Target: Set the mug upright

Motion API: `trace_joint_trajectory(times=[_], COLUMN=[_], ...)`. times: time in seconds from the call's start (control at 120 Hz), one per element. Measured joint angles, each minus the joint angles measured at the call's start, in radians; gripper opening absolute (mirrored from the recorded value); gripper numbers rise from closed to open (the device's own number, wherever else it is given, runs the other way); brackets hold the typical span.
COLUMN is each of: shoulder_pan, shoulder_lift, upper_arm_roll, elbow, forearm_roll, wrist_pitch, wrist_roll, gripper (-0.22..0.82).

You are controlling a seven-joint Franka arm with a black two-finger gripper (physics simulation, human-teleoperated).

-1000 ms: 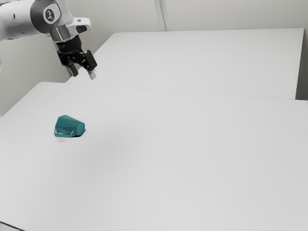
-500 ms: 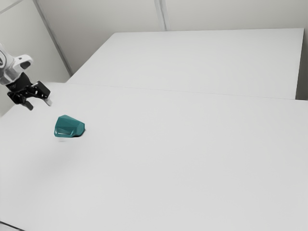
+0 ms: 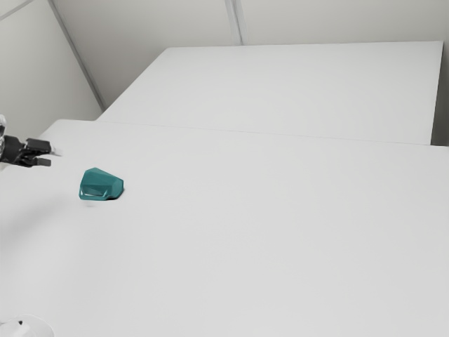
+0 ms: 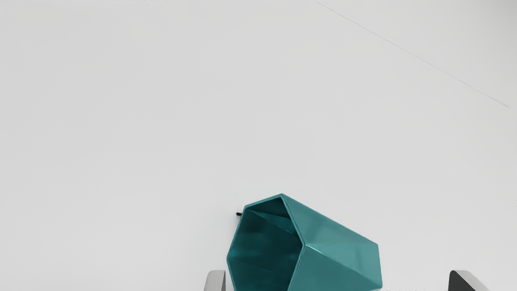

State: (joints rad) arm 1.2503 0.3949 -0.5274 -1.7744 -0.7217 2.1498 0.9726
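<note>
The pincer (image 3: pixel 53 157) hangs open and empty above the bench (image 3: pixel 280 246), toward its edge at the exterior view's left. Near it the mug (image 3: pixel 102 186) lies on its side, by the bench's upper left corner in that view, mouth facing that left edge.

The teal, faceted, cup-shaped mug (image 4: pixel 339 250) looks hard and smooth, with a soft gloss along its flat faces and a duller sheen inside; plastic or glazed ceramic, one cannot tell which. The broad white desk (image 3: pixel 245 232) appears smooth and matt. The black two-fingered pincer (image 3: pixel 53 157) has smooth, pale grey tips (image 4: pixel 215 281).
</note>
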Motion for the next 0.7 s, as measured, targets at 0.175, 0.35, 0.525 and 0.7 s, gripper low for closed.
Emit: trace_joint_trajectory(times=[0.175, 0.35, 0.525, 0.7], shoulder_pan=[-0.003, -0.005, -0.003, -0.009], shoulder_lift=[0.015, 0.025, 0.081, 0.138], upper_arm_roll=[-0.013, -0.013, -0.006, -0.005], elbow=[-0.072, -0.111, -0.079, -0.038], forearm_roll=[-0.011, -0.013, -0.01, -0.005], wrist_pitch=[0.001, 0.024, 0.056, 0.092], wrist_roll=[0.174, 0.307, 0.406, 0.481], gripper=[0.59, 0.59, 0.58, 0.58])
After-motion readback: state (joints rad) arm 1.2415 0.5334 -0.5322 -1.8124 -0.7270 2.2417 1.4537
